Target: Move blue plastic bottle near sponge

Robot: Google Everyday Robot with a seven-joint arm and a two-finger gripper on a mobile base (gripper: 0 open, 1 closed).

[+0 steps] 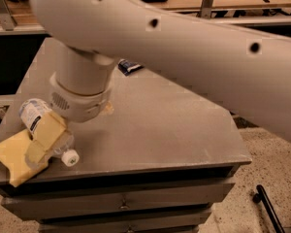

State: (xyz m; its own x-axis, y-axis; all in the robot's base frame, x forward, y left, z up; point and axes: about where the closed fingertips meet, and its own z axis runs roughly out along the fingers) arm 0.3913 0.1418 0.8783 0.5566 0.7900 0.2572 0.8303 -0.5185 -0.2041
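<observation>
grey tabletop [174, 125] on a cabinet with drawers [121, 204]. the white arm [194, 47] crosses the whole top of the view from the right, and its wrist drops down over the tabletop's left side. the end effector [46, 139] is at the front left, low, right over the middle of the blue plastic bottle [31, 114] and touching it. it's open, not clenched on the bottle. the bottle lies on its side, slanted: label end up-left near the tabletop's left edge, white cap down-right toward the front edge. the sponge [10, 160] is pale yellow at the front left corner, touching or just beside the bottle on its lower left, partly under the end effector, with its corner hanging past the front edge. a dark blue wrapper [131, 66] lies farther back on the tabletop, well apart from the bottle and half hidden by the arm. speckled floor lower right with a black rod [267, 208] on it.
</observation>
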